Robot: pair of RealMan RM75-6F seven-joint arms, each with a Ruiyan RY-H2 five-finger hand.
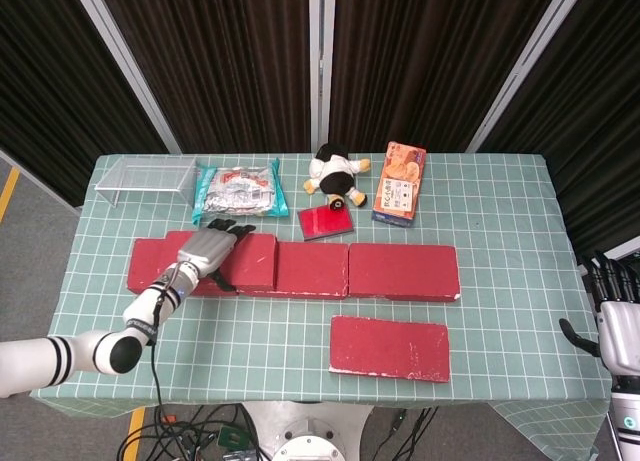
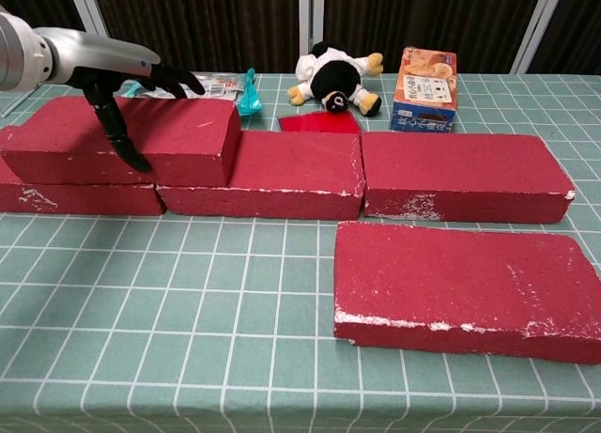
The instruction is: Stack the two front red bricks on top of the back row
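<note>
A red brick (image 1: 252, 260) (image 2: 174, 142) lies on top of the left end of the back row. My left hand (image 1: 206, 248) (image 2: 120, 79) grips it, with fingers spread over its top and the thumb down its front face. Under and beside it, the back row runs from the left brick (image 1: 146, 265) (image 2: 66, 198) through the middle brick (image 1: 313, 269) (image 2: 296, 175) to the right brick (image 1: 404, 271) (image 2: 460, 175). A second loose red brick (image 1: 388, 348) (image 2: 465, 287) lies flat in front of the row, at the right. My right hand (image 1: 620, 326) hangs open beyond the table's right edge.
Behind the row stand a clear plastic box, a silver snack bag (image 1: 238, 191), a plush toy (image 1: 338, 176) (image 2: 336, 76), an orange box (image 1: 400, 183) (image 2: 427, 87) and a small flat red packet (image 1: 325, 222) (image 2: 319, 123). The green grid mat (image 1: 250, 331) covers the table.
</note>
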